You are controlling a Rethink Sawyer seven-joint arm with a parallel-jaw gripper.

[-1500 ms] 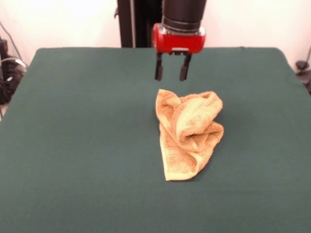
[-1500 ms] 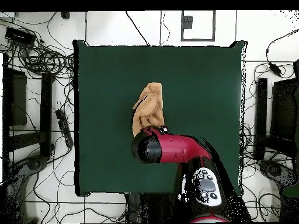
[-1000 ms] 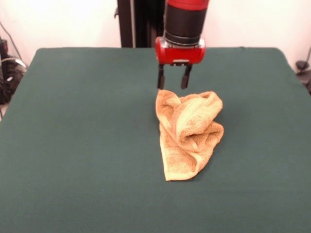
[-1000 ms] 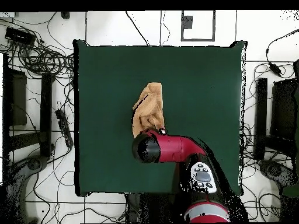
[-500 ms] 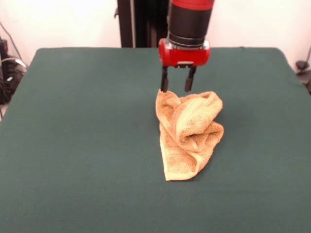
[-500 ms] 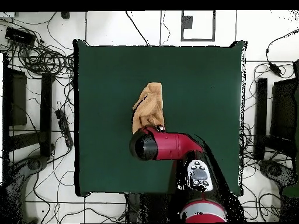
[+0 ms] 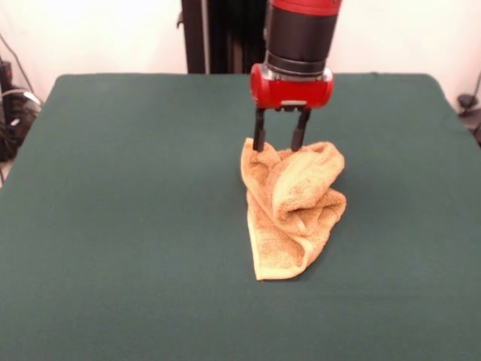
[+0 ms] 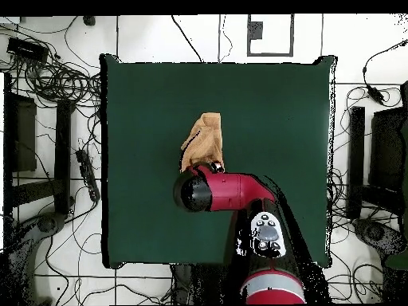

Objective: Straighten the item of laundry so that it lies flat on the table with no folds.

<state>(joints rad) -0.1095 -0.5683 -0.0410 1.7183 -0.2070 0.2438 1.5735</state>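
Note:
The orange-tan terry towel [image 7: 291,207] lies crumpled and folded over itself near the middle of the dark green table [image 7: 120,210]. It also shows in the overhead view [image 8: 203,142], partly covered by the arm. My gripper [image 7: 279,143] is open, its two black fingers pointing down, tips at the towel's far edge. One finger stands over the towel's far left corner, the other over the rolled top fold. No label shows on the towel.
The robot's black pedestal [image 7: 218,34] stands at the table's far side. Cables and black equipment [image 8: 48,151] lie on the floor around the table [image 8: 271,103] in the overhead view.
My gripper has come down and moved toward the towel, from above the bare cloth behind it to the towel's far edge. The towel has not moved.

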